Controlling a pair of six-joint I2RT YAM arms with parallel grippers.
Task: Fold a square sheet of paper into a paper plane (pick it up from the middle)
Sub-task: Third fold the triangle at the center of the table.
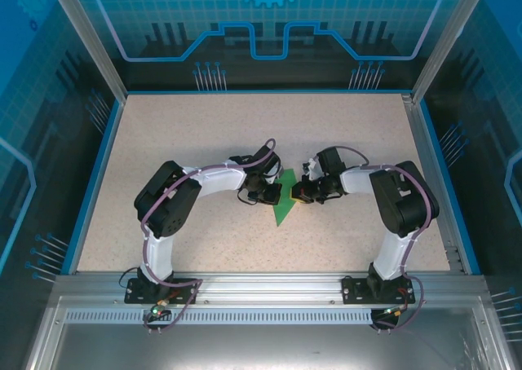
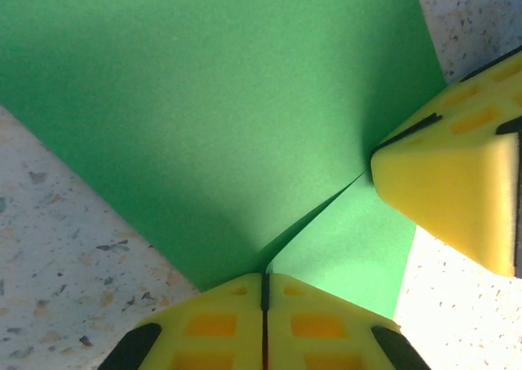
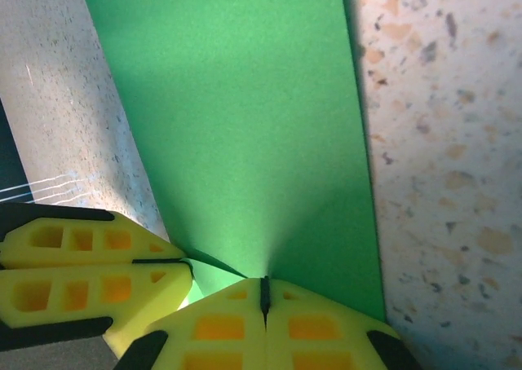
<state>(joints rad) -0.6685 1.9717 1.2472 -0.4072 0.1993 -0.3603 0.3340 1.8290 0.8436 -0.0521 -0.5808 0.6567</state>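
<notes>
Clamping with left gripper: yellow ribbed pads pressing fully together, pinching a raised ridge of the square sheet of thin bright green paper. Doing likewise with right gripper, pads meeting flat, trapping a green edge in the seam. Seeing a soft crease running from the left pinch straight across to the right gripper's yellow fingertip in the left wrist view; seeing the left gripper's two stacked yellow fingers sitting just beside the right pinch in the right wrist view. Facing both grippers tip to tip, very close, over the middle of the speckled beige tabletop, arms bending inward from either side. Finding the sheet right between and under those tips in the top view, one green corner pointing toward the near silver rail, a smaller green patch peeking out on the far side. Seeing broad smooth green panels spreading away from each pinch in both wrist views, tabletop showing past the paper edges. Not telling from these views whether outer corners touching tabletop or hanging just clear.
</notes>
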